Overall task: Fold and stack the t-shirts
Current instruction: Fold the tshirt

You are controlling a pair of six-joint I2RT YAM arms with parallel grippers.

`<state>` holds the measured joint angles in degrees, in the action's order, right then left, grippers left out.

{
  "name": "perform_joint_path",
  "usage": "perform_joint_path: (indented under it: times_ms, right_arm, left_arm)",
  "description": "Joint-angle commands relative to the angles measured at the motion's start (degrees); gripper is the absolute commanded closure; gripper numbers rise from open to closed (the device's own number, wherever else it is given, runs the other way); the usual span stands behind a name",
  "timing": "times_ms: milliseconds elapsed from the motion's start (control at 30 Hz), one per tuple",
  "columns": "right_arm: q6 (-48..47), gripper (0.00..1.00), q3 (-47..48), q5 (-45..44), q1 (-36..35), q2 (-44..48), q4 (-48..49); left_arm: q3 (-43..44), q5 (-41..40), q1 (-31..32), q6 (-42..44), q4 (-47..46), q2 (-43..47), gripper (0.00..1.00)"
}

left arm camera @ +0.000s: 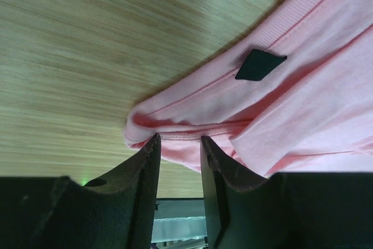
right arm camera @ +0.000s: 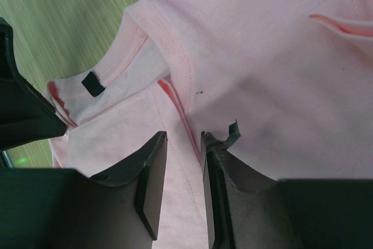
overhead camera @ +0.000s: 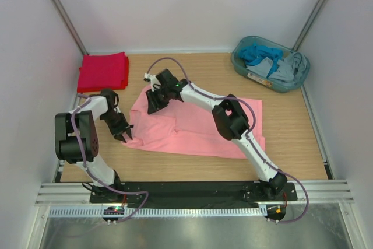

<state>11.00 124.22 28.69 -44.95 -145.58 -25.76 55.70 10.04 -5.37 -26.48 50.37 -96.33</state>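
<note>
- Wooden tabletop (overhead camera: 291,121): red t-shirt (overhead camera: 104,71) lies folded at far left.
- Salmon-pink t-shirt (overhead camera: 198,129) lies mid-table, half folded, unstacked.
- Left gripper (overhead camera: 124,135) and right gripper (overhead camera: 155,105) hover at its left edge, jaws slightly parted.

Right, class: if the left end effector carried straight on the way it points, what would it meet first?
The pink t-shirt: its bunched collar edge lies right at the tips of the left end effector, seemingly partly between them, though depth is hard to judge. Beyond it is only bare table.
</note>
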Motion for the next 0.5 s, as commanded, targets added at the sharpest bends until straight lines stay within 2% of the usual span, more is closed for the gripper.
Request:
perform_joint_path:
  times_ms: [0,133,167,267,333,467]
  right_arm:
    - [-0.99,0.63,2.43,0.58,-0.67,0.03,0.80]
    - [-0.99,0.63,2.78,0.58,-1.02,-0.67,0.80]
    - [-0.99,0.63,2.78,0.41,-1.02,-0.93,0.62]
    - [-1.34,0.63,2.60,0.05,-1.28,-1.29,0.18]
    - [-1.51,0.64,2.52,-1.35,-1.28,-1.37,-0.08]
    - [-1.34,0.74,2.16,-4.34,-1.28,-1.11,-0.26]
  left_arm:
    - [1.78,-1.52,0.27,0.73,0.87,-0.87,0.66]
    - [1.95,-1.25,0.44,0.55,0.87,-1.40,0.73]
    - [1.87,-1.25,0.44,0.64,0.87,-1.31,0.80]
    - [1.87,-1.08,0.36,0.55,1.05,-1.57,0.93]
    - [2.04,-0.90,0.44,0.46,1.22,-1.66,0.98]
    - [2.83,-2.13,0.36,-0.58,3.41,-1.14,1.00]
